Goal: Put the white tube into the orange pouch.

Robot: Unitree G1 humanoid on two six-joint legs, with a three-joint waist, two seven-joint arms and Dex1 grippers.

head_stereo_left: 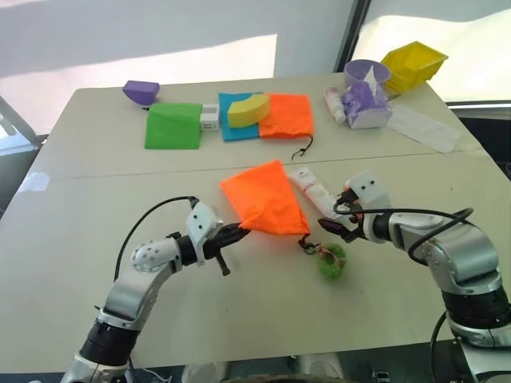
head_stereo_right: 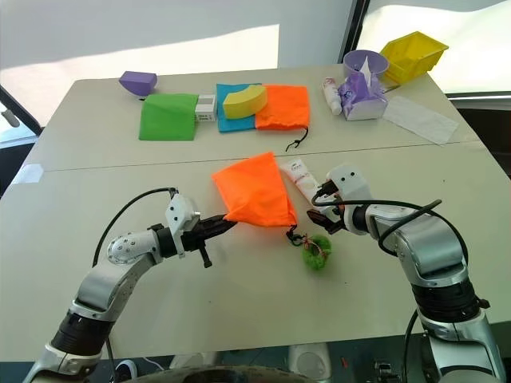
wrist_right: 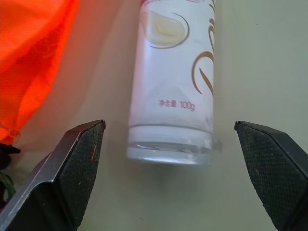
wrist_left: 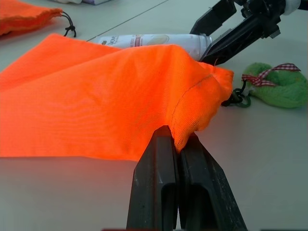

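Left end effector [wrist_left: 177,144], nearest the lens, is clenched on an edge of the orange pouch [head_stereo_left: 263,198], lying mid-surface. Right end effector [wrist_right: 168,159] is released, straddling the end of the white tube [wrist_right: 173,82], flat just beside the pouch. Pale surface [head_stereo_left: 96,239], seam across; bright floor beyond.

My work surface is a pale beige table [head_stereo_left: 96,239] with a seam running across its middle. Beyond the far edge, sunlit patches on the floor [head_stereo_left: 120,68]. A dark window frame [head_stereo_left: 361,28] rises at the far right.

Lab/test room: bare table [head_stereo_left: 96,239] w/ sorted props, yellow bin [head_stereo_left: 413,64].
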